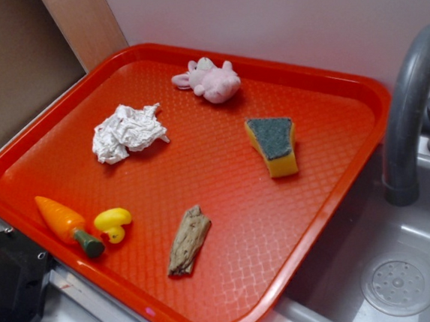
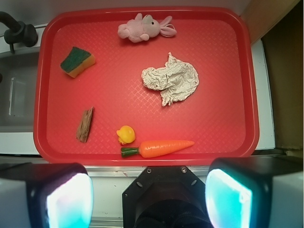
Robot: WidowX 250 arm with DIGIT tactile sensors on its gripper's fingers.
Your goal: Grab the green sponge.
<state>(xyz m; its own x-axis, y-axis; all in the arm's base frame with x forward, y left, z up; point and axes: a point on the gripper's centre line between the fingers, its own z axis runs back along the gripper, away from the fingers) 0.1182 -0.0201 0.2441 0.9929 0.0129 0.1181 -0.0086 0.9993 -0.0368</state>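
On the red tray, in the exterior view, the green sponge lies toward the sink-side edge, about midway along it, well apart from everything else. It is a wedge of yellow foam with a dark grey-green scouring pad facing up, lying flat. The pink plush toy sits near the far edge, the crumpled paper toward the middle. My end effector does not show in this view.

In the wrist view, the sponge sits in the tray's far left part, close to the left rim, with the plush toy further right along the far edge and the piece of wood nearer to me. My end effector hangs high above the near edge, its two pads spread wide and holding nothing.

I judge the sponge light, soft and springy, its foam sides yielding under a squeeze and its top rough enough not to slip. I would close across the two long yellow sides near the thicker end, low down.
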